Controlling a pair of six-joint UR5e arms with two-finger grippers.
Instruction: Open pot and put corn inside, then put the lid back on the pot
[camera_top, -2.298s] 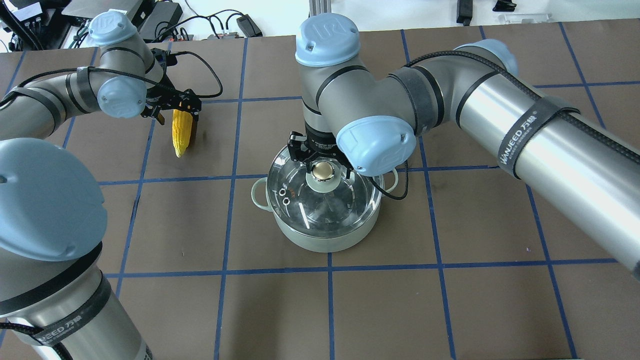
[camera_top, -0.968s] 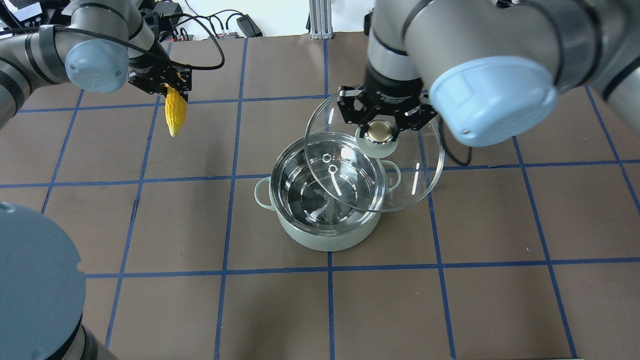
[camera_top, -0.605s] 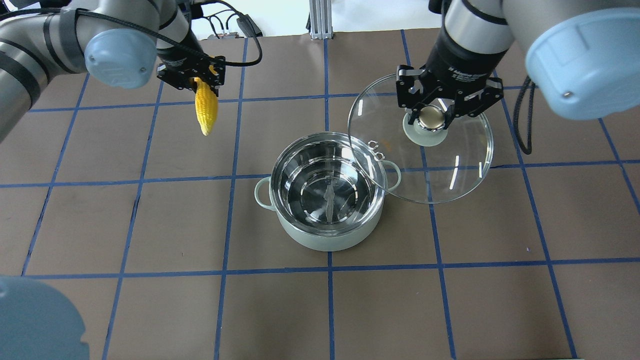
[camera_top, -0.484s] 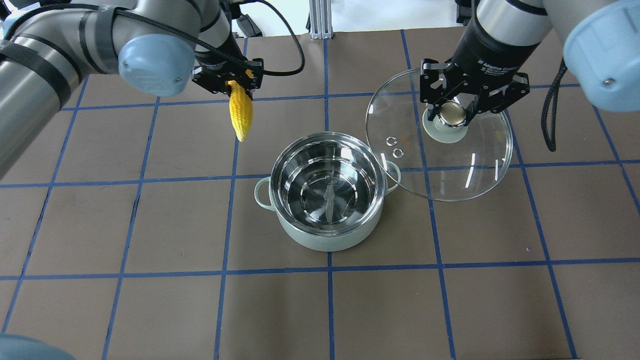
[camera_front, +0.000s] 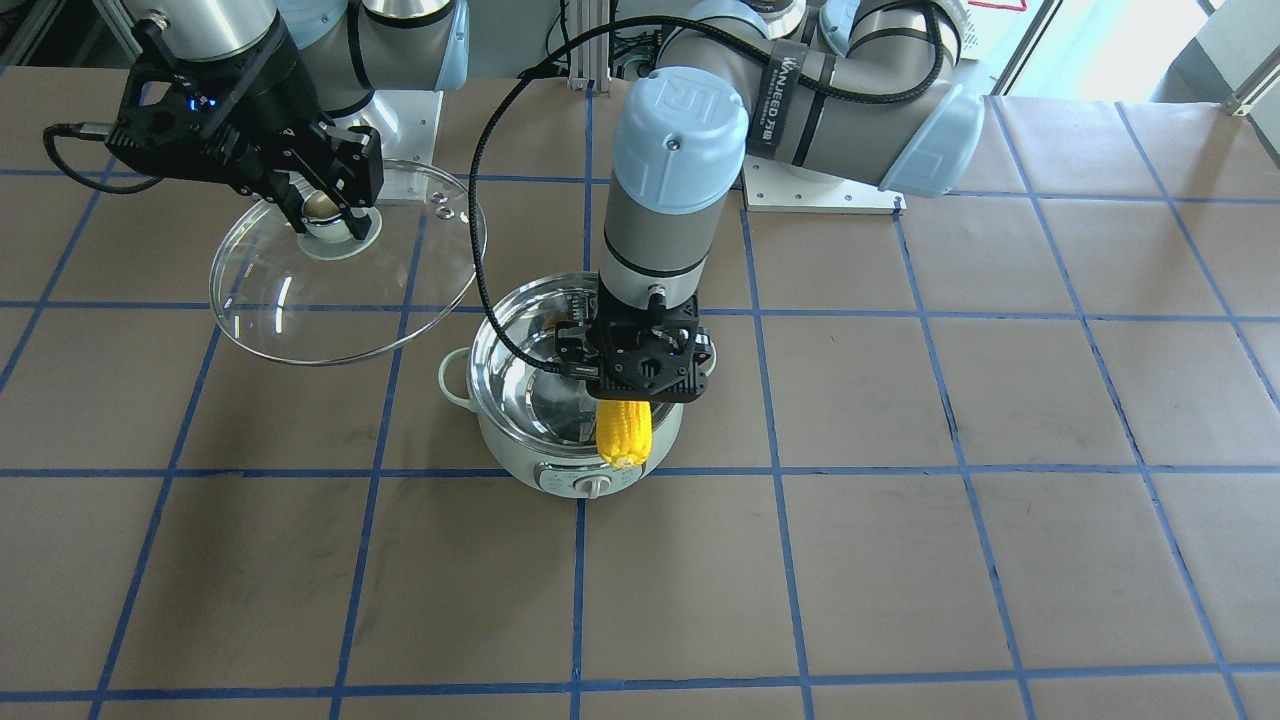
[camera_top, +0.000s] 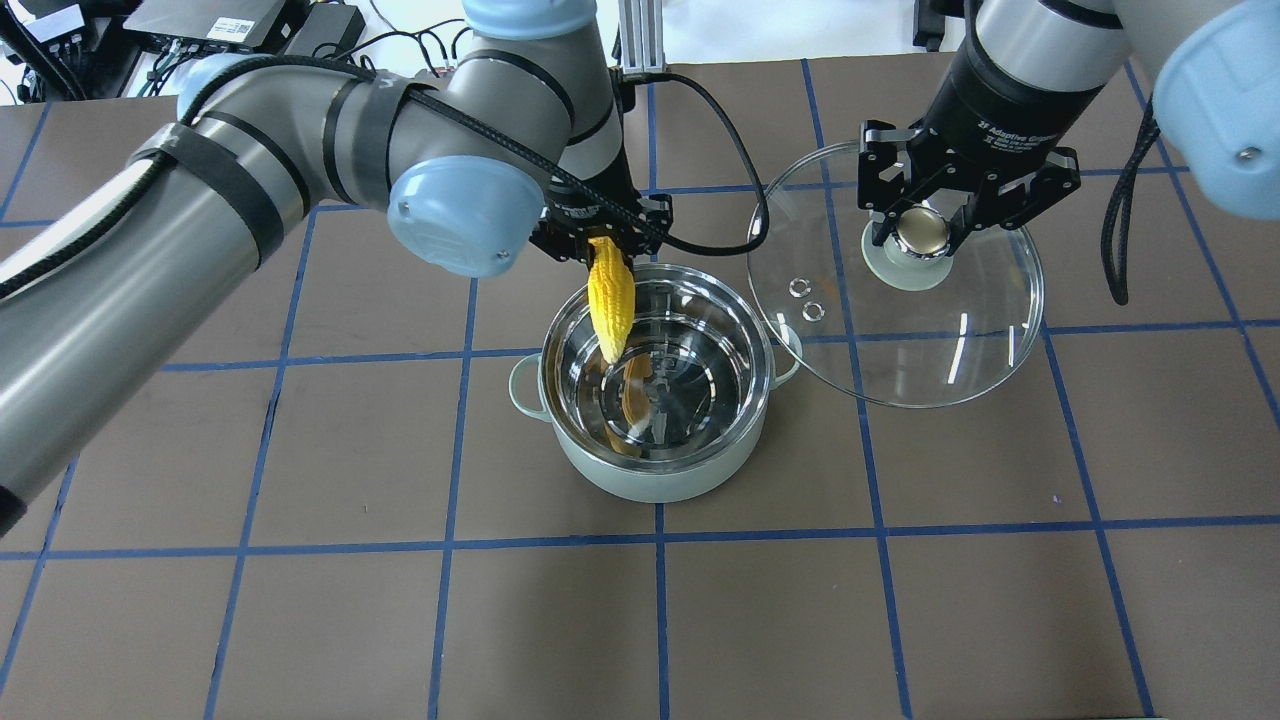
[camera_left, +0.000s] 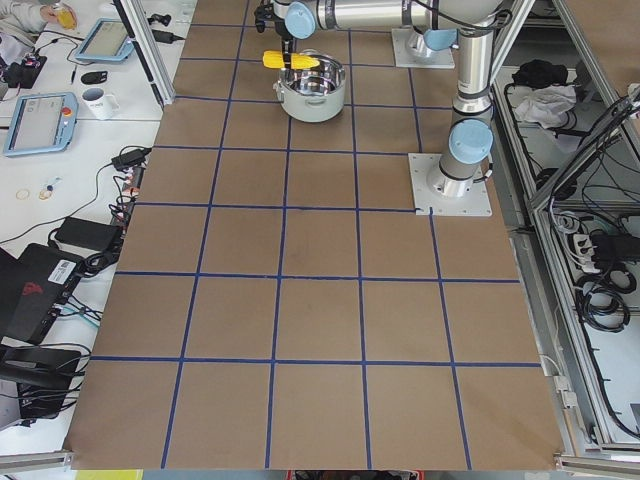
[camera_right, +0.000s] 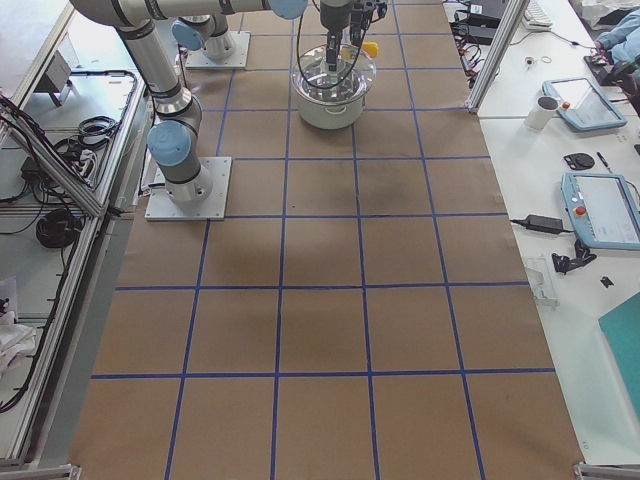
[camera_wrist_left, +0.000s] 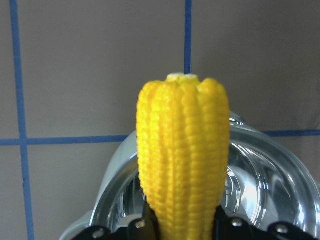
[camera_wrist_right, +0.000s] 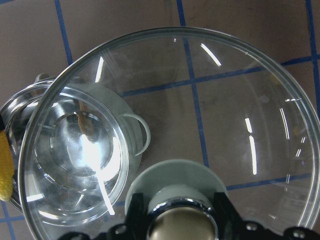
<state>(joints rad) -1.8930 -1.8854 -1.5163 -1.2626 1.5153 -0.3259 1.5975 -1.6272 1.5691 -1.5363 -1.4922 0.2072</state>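
Observation:
The mint-green pot (camera_top: 655, 472) stands open in the middle of the table, its steel inside bare; it also shows in the front view (camera_front: 520, 452). My left gripper (camera_top: 603, 240) is shut on the middle of the yellow corn (camera_top: 611, 305), which is held level over the pot's far-left rim. The corn also shows in the front view (camera_front: 623, 432) and the left wrist view (camera_wrist_left: 182, 155). My right gripper (camera_top: 922, 232) is shut on the knob of the glass lid (camera_top: 930, 345) and holds it in the air to the pot's right; the lid also shows in the front view (camera_front: 300, 310).
Brown table paper with a blue tape grid (camera_top: 450, 450). Cables and black boxes (camera_top: 240, 25) lie past the far edge. The arm base plates (camera_front: 820, 190) sit at the robot's side. Side benches hold tablets (camera_right: 600, 210) and a mug (camera_right: 546, 108).
My right gripper lifted the lid off the pot and carried it right. My left gripper lifted the corn from the far left and brought it over the pot.

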